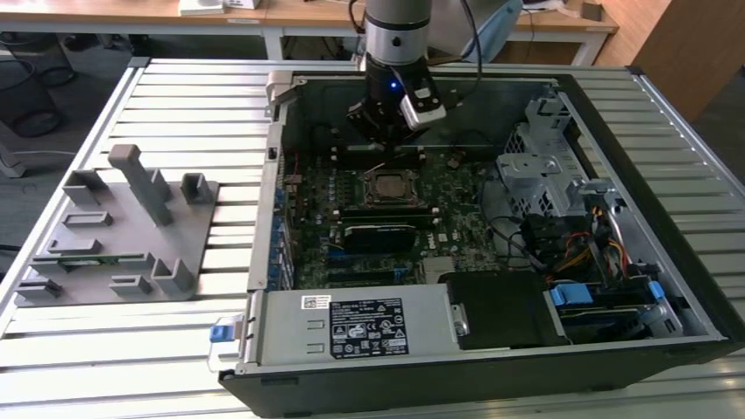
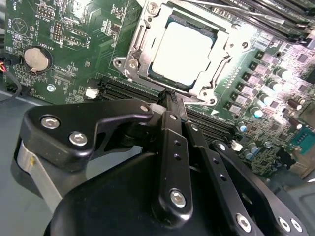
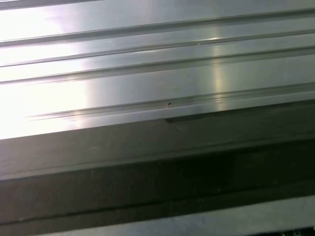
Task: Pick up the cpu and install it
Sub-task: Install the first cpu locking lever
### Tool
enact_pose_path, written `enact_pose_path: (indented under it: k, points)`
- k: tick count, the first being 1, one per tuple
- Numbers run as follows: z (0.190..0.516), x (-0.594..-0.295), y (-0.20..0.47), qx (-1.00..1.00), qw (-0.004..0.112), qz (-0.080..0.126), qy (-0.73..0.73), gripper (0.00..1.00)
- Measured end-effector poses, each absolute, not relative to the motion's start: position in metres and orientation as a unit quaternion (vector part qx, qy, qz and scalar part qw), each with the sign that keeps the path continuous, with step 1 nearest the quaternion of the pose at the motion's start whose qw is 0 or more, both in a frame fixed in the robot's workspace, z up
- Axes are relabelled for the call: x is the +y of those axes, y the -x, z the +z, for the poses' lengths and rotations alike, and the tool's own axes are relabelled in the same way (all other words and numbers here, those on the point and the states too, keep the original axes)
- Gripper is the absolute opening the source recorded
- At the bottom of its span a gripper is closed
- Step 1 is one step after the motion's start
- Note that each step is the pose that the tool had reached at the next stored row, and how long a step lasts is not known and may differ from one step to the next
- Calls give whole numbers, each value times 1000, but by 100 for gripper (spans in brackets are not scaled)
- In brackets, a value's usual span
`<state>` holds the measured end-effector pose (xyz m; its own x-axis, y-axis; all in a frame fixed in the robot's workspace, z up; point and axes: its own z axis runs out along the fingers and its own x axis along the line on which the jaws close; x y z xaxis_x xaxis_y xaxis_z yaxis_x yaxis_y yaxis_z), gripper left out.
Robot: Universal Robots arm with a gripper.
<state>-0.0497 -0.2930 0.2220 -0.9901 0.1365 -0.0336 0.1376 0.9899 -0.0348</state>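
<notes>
Silver-topped cpu [image 2: 184,51] already lies in the socket frame [image 2: 140,59] at the motherboard's [image 1: 349,188] centre, your hand [image 2: 172,98] closed and empty at its 12 o'clock edge; descending risks scraping the frame.

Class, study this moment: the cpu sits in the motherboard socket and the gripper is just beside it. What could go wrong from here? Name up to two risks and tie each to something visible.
1. The gripper sits right at the edge of the socket frame; a slight drift could knock the frame or scrape the cpu.
2. The memory slots run directly beside the fingertips, so a sideways slip might hit them.
</notes>
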Motion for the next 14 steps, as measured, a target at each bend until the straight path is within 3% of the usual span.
enact_pose_path:
  k: [14]
  points:
    - [214, -291, 42, 997, 16, -27, -69, 11]
